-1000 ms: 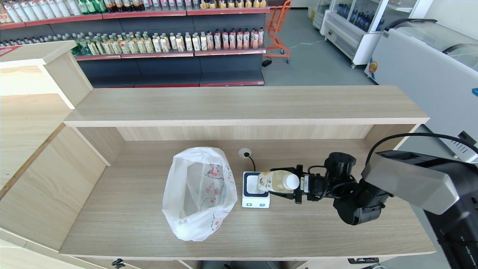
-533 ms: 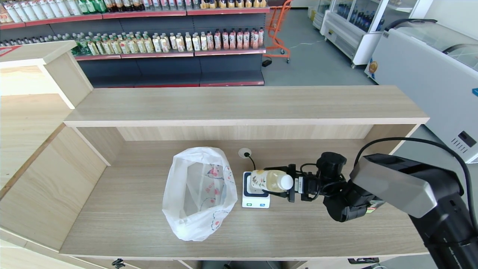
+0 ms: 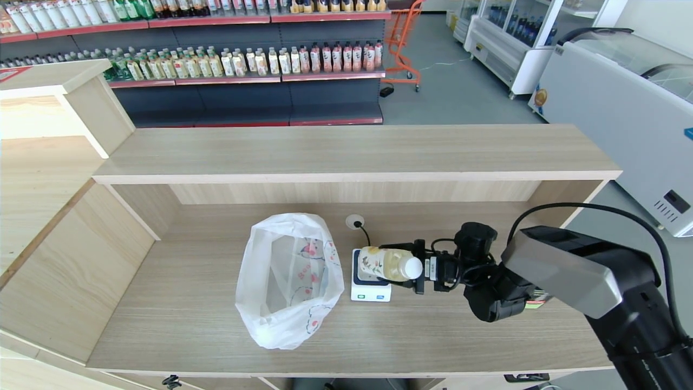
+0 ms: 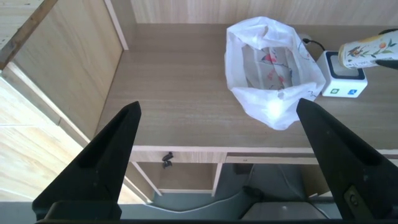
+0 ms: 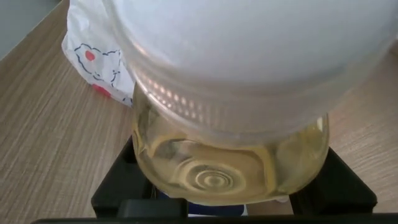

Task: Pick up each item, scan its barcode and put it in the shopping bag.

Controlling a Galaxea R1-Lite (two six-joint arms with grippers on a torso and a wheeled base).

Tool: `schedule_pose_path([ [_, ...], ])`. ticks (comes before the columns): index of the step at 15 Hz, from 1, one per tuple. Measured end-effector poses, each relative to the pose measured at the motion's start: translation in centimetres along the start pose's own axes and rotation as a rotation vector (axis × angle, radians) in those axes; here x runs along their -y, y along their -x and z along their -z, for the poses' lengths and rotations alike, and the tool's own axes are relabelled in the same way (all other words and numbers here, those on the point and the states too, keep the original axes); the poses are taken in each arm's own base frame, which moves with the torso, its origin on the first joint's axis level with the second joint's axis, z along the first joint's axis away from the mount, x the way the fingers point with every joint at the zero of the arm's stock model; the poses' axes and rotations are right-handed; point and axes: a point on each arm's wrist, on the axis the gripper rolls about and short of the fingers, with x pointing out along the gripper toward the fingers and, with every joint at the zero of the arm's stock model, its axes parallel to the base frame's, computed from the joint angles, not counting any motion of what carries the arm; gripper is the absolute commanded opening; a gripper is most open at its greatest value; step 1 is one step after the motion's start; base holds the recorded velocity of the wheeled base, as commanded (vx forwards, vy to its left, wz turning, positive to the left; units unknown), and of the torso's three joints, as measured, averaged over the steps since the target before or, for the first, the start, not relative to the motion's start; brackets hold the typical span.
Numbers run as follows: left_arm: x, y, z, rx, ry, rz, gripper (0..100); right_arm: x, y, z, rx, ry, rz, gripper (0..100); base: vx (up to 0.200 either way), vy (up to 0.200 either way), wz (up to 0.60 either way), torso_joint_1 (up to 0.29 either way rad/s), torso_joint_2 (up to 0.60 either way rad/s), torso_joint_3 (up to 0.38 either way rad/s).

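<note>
The shopping bag of thin white plastic stands on the lower counter with its mouth gaping upward; pink and red patches show through the film, and they are the bag's own print. Just beside it, on the robot's right, sits the white scanner, near but not touching the bag, with a black cable running back to a round grommet in the wood. The bottle, clear with pale yellow drink, a patterned label and a white cap, lies level in the air over the scanner, base towards the bag and cap towards the wrist. The right gripper is clamped on its body, one dark finger on each side; in the right wrist view the bottle looms close, with the bag beyond it. The left gripper hangs high off the counter's near edge, its fingers spread wide with nothing between them, looking down on the bag and the scanner. A raised ledge closes the counter at the back and a slanted side wall closes it on the left; a broad run of wood lies between that wall and the bag, and a narrower strip between the bag and the front edge
</note>
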Motion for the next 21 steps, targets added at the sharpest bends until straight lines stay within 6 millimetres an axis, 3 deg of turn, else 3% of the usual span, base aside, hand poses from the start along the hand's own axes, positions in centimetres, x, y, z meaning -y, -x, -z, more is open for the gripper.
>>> schedule_pose_path([
  [2, 0.0, 0.0, 0.0, 0.000, 0.000, 0.000, 100, 1.6, 0.9, -1.3, -0.009, -0.063, 0.021, 0, 0.000, 0.000, 0.00, 0.000, 0.00, 0.000],
  [4, 0.0, 0.0, 0.0, 0.000, 0.000, 0.000, 100, 3.8, 3.3, -3.8, -0.039, -0.150, 0.068, 0, 0.000, 0.000, 0.00, 0.000, 0.00, 0.000],
  [8, 0.0, 0.0, 0.0, 0.000, 0.000, 0.000, 100, 5.9, 8.2, -12.8, -0.196, -0.567, 0.363, 0, 0.000, 0.000, 0.00, 0.000, 0.00, 0.000],
  [10, 0.0, 0.0, 0.0, 0.000, 0.000, 0.000, 100, 5.6, 9.6, -17.3, -0.261, -0.724, 0.533, 0, 0.000, 0.000, 0.00, 0.000, 0.00, 0.000],
  [13, 0.0, 0.0, 0.0, 0.000, 0.000, 0.000, 100, 3.7, 11.2, -21.6, -0.361, -0.845, 0.647, 0, 0.000, 0.000, 0.00, 0.000, 0.00, 0.000],
  [17, 0.0, 0.0, 0.0, 0.000, 0.000, 0.000, 100, 1.9, 12.8, -25.4, -0.448, -0.877, 0.729, 0, 0.000, 0.000, 0.00, 0.000, 0.00, 0.000],
  [21, 0.0, 0.0, 0.0, 0.000, -0.004, 0.000, 100, 0.2, 13.3, -27.2, -0.467, -0.892, 0.758, 0, 0.000, 0.000, 0.00, 0.000, 0.00, 0.000],
])
